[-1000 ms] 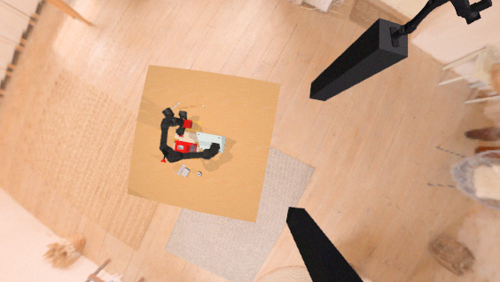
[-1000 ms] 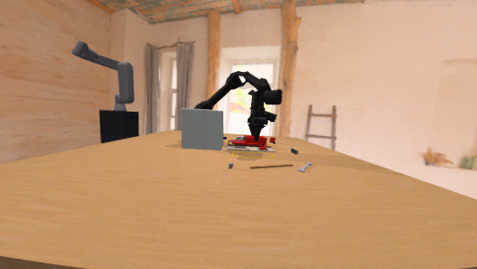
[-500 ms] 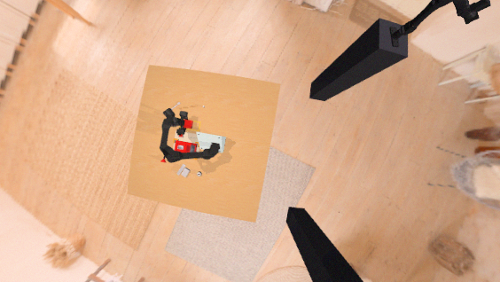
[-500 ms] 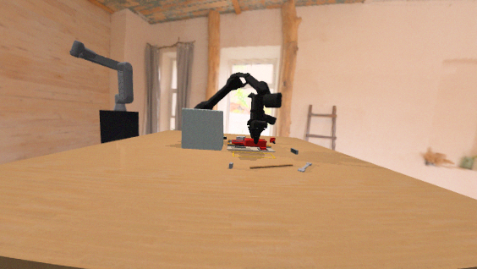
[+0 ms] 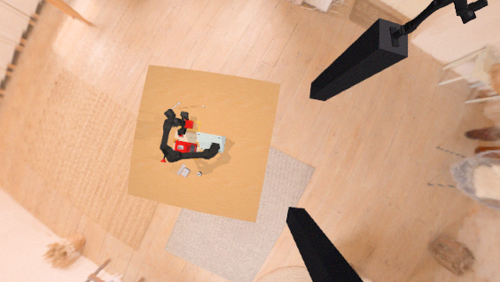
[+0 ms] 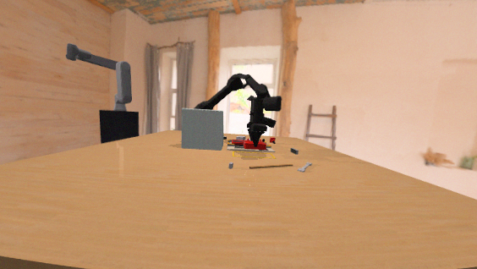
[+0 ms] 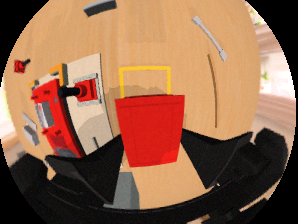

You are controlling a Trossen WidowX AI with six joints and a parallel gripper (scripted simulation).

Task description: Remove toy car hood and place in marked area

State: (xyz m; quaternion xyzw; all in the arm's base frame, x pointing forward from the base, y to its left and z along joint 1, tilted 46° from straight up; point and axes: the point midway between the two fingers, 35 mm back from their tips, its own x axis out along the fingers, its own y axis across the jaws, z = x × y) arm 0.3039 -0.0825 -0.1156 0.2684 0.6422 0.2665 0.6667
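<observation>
1. toy car (image 7: 53, 116), wrist view left: red body on a pale base plate, well apart from the carried part.
2. hood (image 7: 150, 129), centre: flat red panel clamped between the jaws of the gripper (image 7: 150, 163), which stands fairly wide because the panel fills the gap; near edge held.
3. handling, by judgement: stiff, light, smooth plastic; may pivot or slip if gripped at one edge only. hold across opposite flat sides.
4. marked area (image 7: 145, 79): yellow outline just beyond the hood's far edge; hood not yet set down inside.
5. loose rod (image 7: 214, 90), right: near the outline, avoid.
</observation>
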